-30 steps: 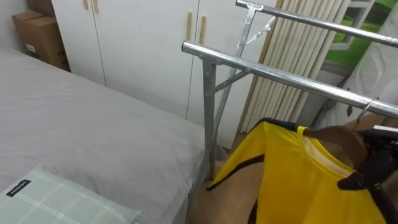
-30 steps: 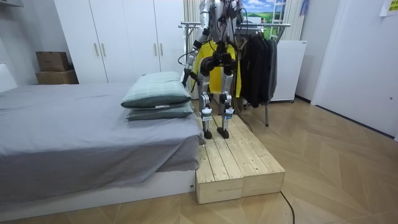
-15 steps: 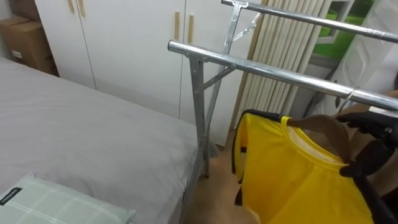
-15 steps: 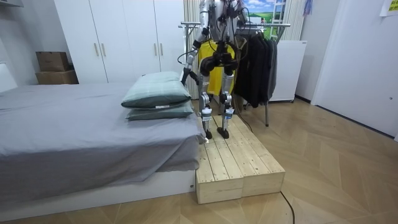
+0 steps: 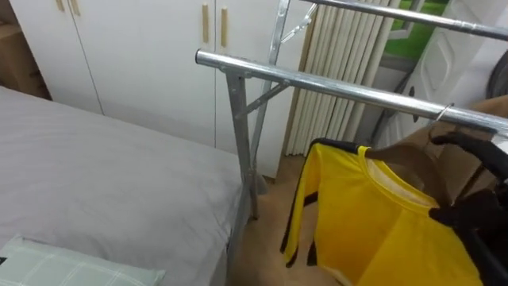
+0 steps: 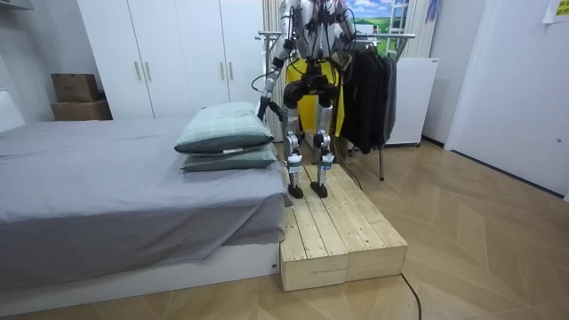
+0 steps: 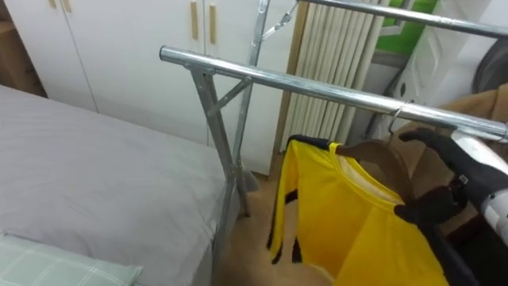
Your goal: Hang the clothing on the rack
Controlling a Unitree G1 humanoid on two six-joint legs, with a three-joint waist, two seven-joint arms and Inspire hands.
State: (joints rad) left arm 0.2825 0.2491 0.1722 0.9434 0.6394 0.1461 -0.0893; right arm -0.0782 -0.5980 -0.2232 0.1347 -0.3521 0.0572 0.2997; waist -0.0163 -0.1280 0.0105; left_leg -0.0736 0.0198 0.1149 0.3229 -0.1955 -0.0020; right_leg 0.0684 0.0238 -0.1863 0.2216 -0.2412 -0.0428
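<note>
The robot has its open right hand by a hangered yellow shirt at the clothes rack's front rail.

It stands on a low wooden platform (image 6: pixel 342 233) at the foot of the grey bed (image 5: pixel 103 175), facing the metal rack rail (image 5: pixel 333 83) with white wardrobe doors (image 5: pixel 135 48) beyond it. The right hand (image 7: pixel 444 200) is open beside the wooden hanger (image 5: pixel 405 155) near its neck, dark fingers above and thumb below. The yellow shirt (image 5: pixel 373 230) hangs from that hanger just under the rail, its black-trimmed sleeve dangling beside the rack's upright post. The hanger's metal hook (image 5: pixel 443 117) sits right at the rail; I cannot tell whether it is caught over it. The left hand (image 6: pixel 265 108) hangs low by the bed's pillows (image 6: pixel 227 138), too small to read. Dark clothes (image 6: pixel 369 89) hang further along the rack.
</note>
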